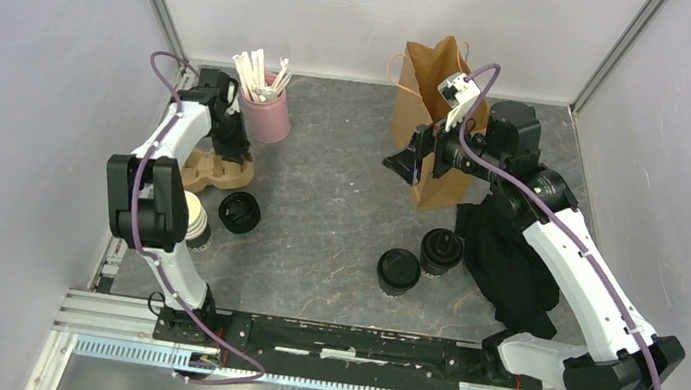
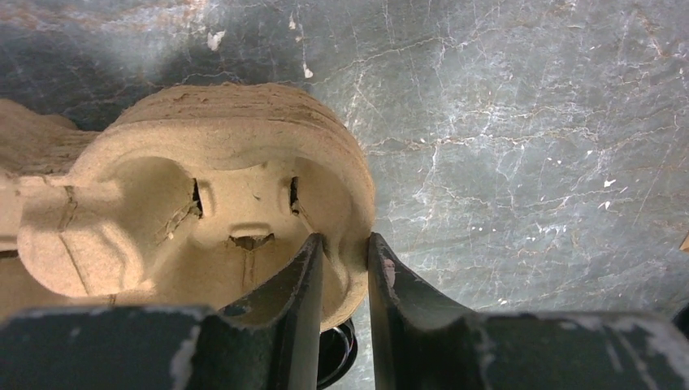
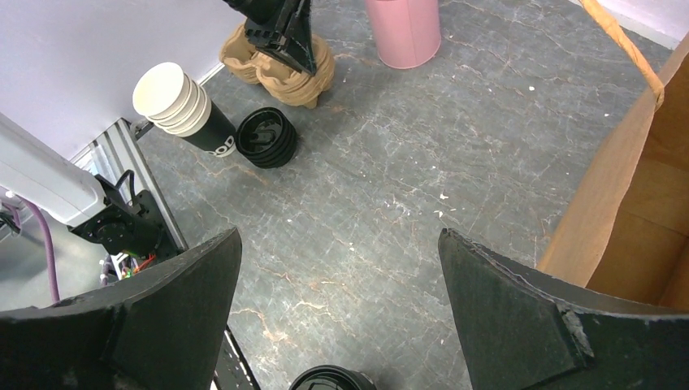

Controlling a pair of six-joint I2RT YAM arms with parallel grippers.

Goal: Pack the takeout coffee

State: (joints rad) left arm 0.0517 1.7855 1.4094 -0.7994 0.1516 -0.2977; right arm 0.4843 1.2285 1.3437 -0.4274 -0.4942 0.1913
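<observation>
While left hand (image 2: 345, 252) pinches carrier (image 2: 203, 154), capped cups (image 1: 399, 271) apart

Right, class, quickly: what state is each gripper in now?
Left gripper: closed on the cup carrier's rim.
Right gripper: open, holding nothing.

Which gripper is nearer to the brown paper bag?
Right. The right gripper hovers beside the bag; the left gripper is across the table, pinching the cup carrier.

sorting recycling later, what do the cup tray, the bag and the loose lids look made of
Cup tray: moulded paper pulp, matte tan, rough fibrous edges.
Bag: brown kraft paper, dull and creased.
Lids: probably black plastic, going by the faint sheen and ridged rims.
</observation>
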